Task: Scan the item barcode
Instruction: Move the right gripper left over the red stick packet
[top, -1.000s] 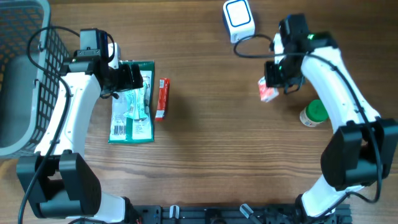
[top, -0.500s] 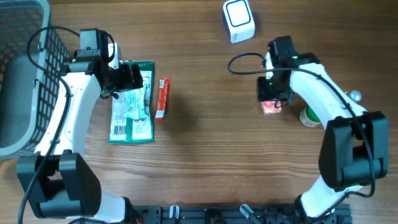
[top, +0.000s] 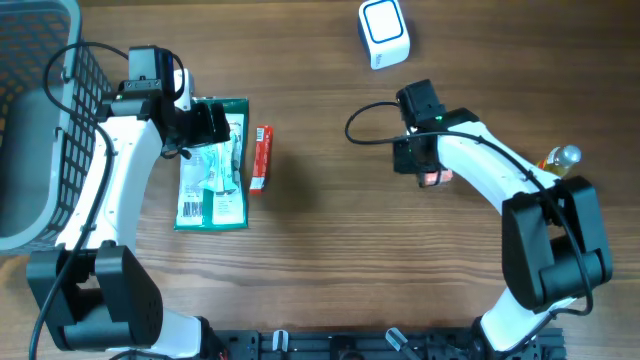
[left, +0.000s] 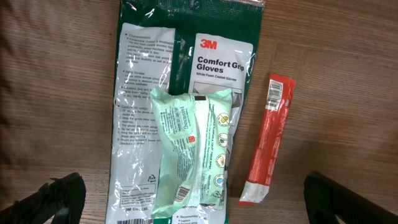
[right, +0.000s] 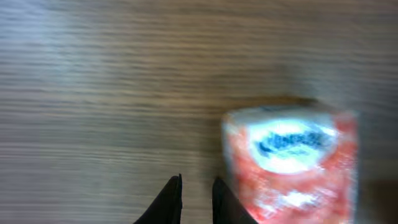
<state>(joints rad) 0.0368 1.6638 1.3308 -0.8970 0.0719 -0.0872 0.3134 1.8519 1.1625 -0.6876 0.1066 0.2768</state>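
The scanner (top: 384, 32), white with a blue face, sits at the back of the table. A small red-and-white packet (top: 436, 178) lies on the wood just right of my right gripper (top: 418, 160). In the right wrist view the packet (right: 292, 165) is blurred and lies outside the gripper (right: 196, 194). The jaws are drawn together to a thin slit with nothing between them. My left gripper (top: 212, 125) hovers wide open over a green 3M gloves pack (left: 155, 74). A mint wipes pack (left: 193, 149) lies on top of it. Both black fingers (left: 59, 200) straddle the pile.
A red stick sachet (left: 267, 137) lies beside the gloves pack. A grey wire basket (top: 40, 120) fills the far left. A small object with a shiny round end (top: 562, 156) rests by the right arm. The right arm's cable (top: 365, 120) loops across the wood.
The right arm swung left and away from the scanner. The red-and-white packet left its jaws and now lies on the table. The left arm has not moved.
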